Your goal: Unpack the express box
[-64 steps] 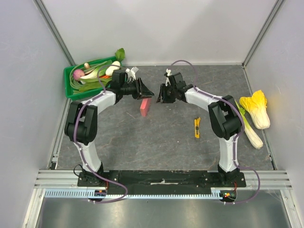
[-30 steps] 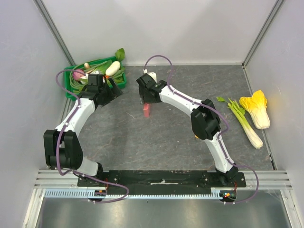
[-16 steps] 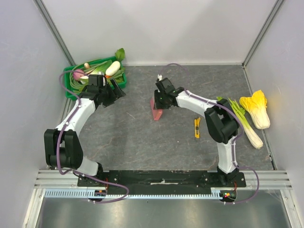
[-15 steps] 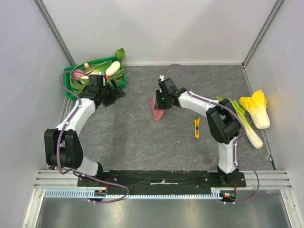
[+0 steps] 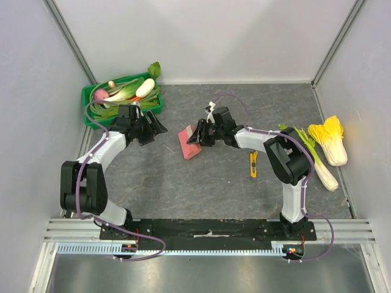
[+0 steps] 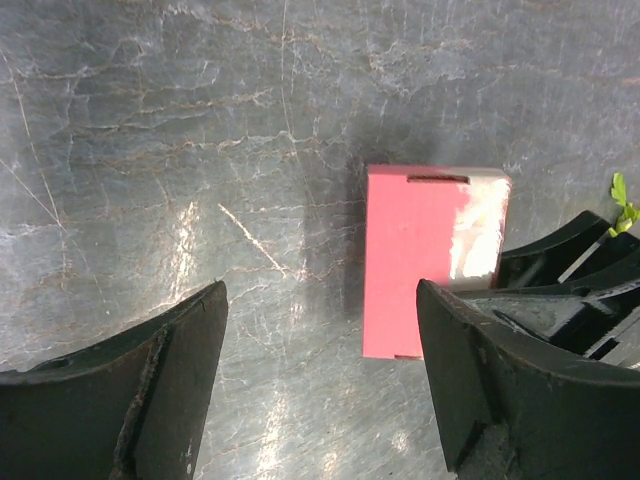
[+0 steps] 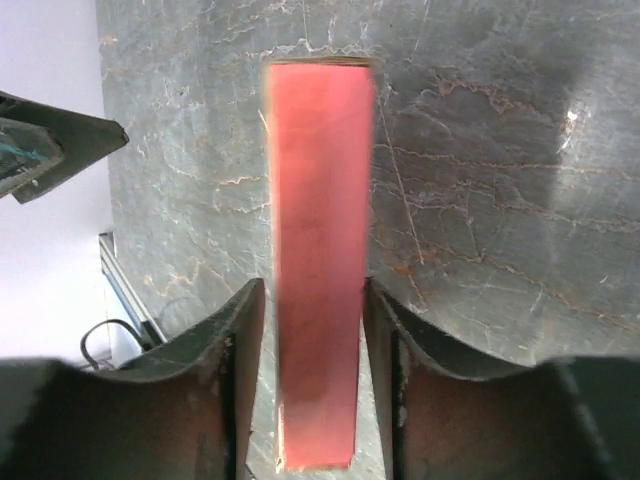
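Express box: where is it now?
Top view, mid-table: the express box is clamped in the right gripper, between it and the open left gripper.

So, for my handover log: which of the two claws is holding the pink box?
The right claw, closed on the express box across its narrow sides. The left claw is open, apart from the box, gripping nothing.

Left arm [image 5: 102, 148]: elbow folded low on left side, forearm angling up and right. Left tool [image 5: 155, 127] aims toward centre, fingers [image 6: 150, 390] spread wide, nothing between them. Right arm [image 5: 255, 137]: elbow bent on right side, forearm stretched left. Right tool [image 5: 198, 135] clamped on express box [image 5: 189, 143], one finger [image 7: 235, 350] pressed on each side. Tools near each other, not touching.
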Controlling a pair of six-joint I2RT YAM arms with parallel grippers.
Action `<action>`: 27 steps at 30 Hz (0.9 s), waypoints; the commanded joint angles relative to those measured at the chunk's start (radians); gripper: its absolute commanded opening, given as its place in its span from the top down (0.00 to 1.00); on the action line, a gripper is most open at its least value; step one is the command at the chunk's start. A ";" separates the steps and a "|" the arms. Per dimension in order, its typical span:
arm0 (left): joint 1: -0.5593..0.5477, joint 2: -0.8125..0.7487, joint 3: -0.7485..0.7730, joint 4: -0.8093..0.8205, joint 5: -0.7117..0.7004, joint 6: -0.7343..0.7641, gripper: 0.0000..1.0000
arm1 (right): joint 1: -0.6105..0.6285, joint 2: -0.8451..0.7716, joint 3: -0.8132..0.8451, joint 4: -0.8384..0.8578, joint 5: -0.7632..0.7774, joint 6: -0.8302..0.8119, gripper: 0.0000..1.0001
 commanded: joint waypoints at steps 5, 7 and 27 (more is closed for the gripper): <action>-0.006 0.045 0.004 0.028 0.068 0.009 0.18 | -0.004 -0.050 -0.006 -0.083 0.101 -0.037 0.11; -0.007 0.046 0.002 0.033 0.062 0.021 0.16 | -0.005 -0.079 0.003 -0.169 0.173 -0.118 0.07; -0.016 0.065 0.122 0.113 0.179 0.138 0.08 | -0.039 -0.401 -0.072 -0.563 0.796 -0.276 0.10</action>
